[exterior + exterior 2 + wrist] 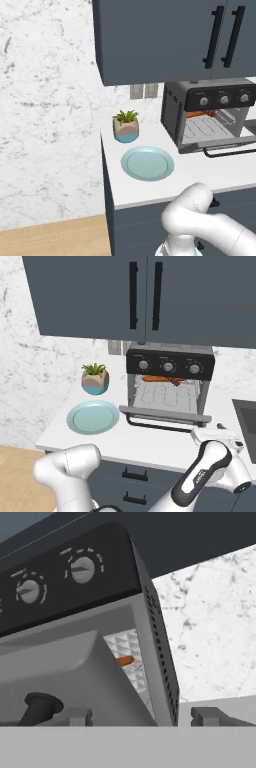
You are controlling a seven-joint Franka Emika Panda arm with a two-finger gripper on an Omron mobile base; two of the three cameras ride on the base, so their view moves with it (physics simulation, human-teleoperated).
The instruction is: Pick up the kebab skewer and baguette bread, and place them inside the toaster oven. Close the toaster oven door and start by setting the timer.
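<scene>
A potted plant point(95, 377) is seen at the left of the white counter point(140, 441), near the marble wall. Just in front of it lies a pale blue plate point(93, 417), bare.

To the right of the plate stands the toaster oven point(169, 381), under the dark blue cabinets point(145, 296). The toaster oven door point(167, 411) is dropped open, about halfway, with its black bar handle toward the counter's front edge. Inside, on the wire rack, the baguette bread point(156, 378) is seen lying crosswise, orange-brown, with the kebab skewer point(176, 381) just beside it at its right end; whether the two touch cannot be told. Three round knobs are seen on the black control strip above the cavity.

Further right, the gripper point(216, 432) is held low at the counter's front, near the right end of the open door. In the hand view its two dark finger tips point(207, 716) are seen spread apart, with nothing between them; the door's right corner and handle end lie close ahead.
</scene>
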